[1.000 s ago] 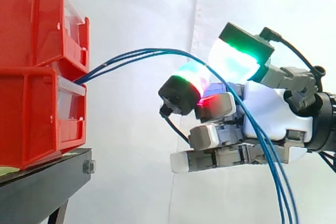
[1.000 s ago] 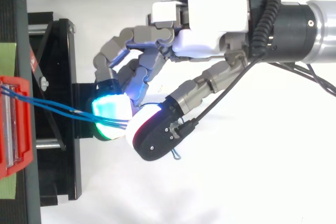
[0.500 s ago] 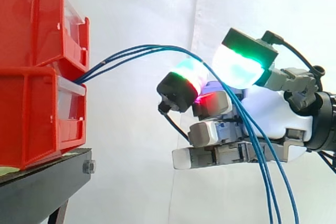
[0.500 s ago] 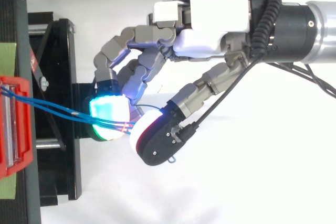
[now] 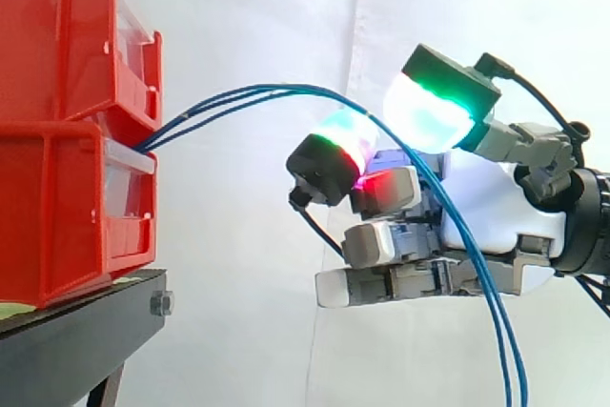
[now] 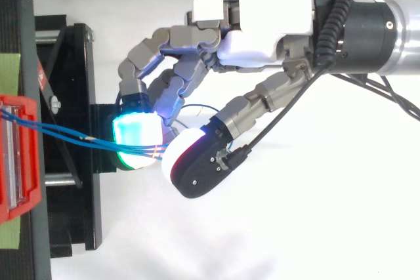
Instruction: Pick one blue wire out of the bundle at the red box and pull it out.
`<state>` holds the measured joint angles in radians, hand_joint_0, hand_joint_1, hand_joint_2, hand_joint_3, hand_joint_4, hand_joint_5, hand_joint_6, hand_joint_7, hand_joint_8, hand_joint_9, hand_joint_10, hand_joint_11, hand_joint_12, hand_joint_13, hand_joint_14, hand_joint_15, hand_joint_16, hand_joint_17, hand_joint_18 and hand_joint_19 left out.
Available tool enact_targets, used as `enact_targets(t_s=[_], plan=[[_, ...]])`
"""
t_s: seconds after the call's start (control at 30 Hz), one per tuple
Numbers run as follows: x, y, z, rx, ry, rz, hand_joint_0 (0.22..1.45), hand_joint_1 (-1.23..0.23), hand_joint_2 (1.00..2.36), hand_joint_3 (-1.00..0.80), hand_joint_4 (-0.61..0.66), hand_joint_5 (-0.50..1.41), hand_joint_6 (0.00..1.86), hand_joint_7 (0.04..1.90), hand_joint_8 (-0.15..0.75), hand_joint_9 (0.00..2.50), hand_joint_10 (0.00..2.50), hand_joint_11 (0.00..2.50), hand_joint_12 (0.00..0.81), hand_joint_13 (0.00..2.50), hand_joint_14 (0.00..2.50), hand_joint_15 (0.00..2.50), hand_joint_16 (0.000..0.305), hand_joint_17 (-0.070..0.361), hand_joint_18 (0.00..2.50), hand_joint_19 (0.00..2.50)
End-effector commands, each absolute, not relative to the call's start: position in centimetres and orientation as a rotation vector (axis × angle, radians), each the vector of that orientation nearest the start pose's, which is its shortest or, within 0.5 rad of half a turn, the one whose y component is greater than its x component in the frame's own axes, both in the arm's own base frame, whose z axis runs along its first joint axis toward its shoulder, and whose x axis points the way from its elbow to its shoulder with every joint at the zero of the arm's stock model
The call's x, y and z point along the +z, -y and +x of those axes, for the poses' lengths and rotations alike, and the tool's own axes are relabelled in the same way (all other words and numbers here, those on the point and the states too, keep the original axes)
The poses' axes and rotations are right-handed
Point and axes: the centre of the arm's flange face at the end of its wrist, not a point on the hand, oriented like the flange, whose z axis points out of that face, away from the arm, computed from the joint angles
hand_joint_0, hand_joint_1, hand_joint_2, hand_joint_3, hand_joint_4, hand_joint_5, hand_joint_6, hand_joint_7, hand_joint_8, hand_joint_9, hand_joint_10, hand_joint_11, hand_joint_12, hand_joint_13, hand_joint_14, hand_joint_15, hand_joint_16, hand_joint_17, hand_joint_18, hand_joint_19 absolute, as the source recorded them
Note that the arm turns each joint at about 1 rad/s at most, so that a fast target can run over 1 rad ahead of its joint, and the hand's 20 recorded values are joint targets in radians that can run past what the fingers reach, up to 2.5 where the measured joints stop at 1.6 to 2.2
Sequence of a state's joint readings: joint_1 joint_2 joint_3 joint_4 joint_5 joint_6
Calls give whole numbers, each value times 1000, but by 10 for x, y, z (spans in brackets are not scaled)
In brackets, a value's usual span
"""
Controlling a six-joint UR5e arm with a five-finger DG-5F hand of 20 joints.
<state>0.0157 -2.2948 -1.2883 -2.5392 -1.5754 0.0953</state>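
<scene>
A bundle of thin blue wires [image 5: 276,91] comes out between the two stacked red bins [image 5: 67,207]. It arcs up to the right, then drops past my hand [image 5: 496,207] to the bottom edge. In the top view the blue wires [image 6: 72,136] run from the red bin [image 6: 16,162] to my hand [image 6: 262,24]. There they pass between a green-glowing fingertip [image 6: 134,139] and the white thumb pad [image 6: 187,162], which close on them. The other fingers are curled. I cannot tell how many strands are pinched.
The bins rest on a black stand [image 5: 76,331] at the left; its frame [image 6: 72,96] lies under my fingertips in the top view. A white curtain [image 5: 267,312] hangs behind. A green strip [image 6: 10,70] sits on the stand beside the bin.
The thumb pad is still close to the green fingertip, with the wires between them. The hanging strands below the hand have drawn together.
</scene>
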Motion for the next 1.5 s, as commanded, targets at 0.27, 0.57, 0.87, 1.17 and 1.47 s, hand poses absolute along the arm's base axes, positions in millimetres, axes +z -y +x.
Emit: enact_targets(t_s=[0.27, 0.57, 0.87, 1.17, 1.47], plan=[[232, 121, 752, 1371, -1062, 1144, 577, -742, 1015, -291, 167, -167, 885, 1103, 281, 1011, 25, 1133, 374, 879, 28, 866, 59, 133, 458, 520], [231, 121, 752, 1371, -1063, 1145, 701, -886, 1020, -212, 150, -214, 907, 1098, 266, 917, 24, 1127, 367, 878, 29, 849, 59, 133, 500, 448], [231, 121, 752, 1371, -1063, 1145, 747, -885, 1018, -239, 273, -205, 869, 1088, 269, 929, 24, 1116, 364, 872, 30, 843, 59, 132, 501, 449], [231, 121, 752, 1371, -1063, 1145, 761, -904, 1011, -201, 300, -182, 805, 1290, 269, 961, 23, 1076, 365, 872, 30, 848, 59, 132, 490, 467], [231, 121, 752, 1370, -1064, 1146, 755, -904, 1008, -174, 297, -177, 797, 1286, 277, 962, 24, 1072, 372, 874, 28, 849, 60, 135, 486, 470]])
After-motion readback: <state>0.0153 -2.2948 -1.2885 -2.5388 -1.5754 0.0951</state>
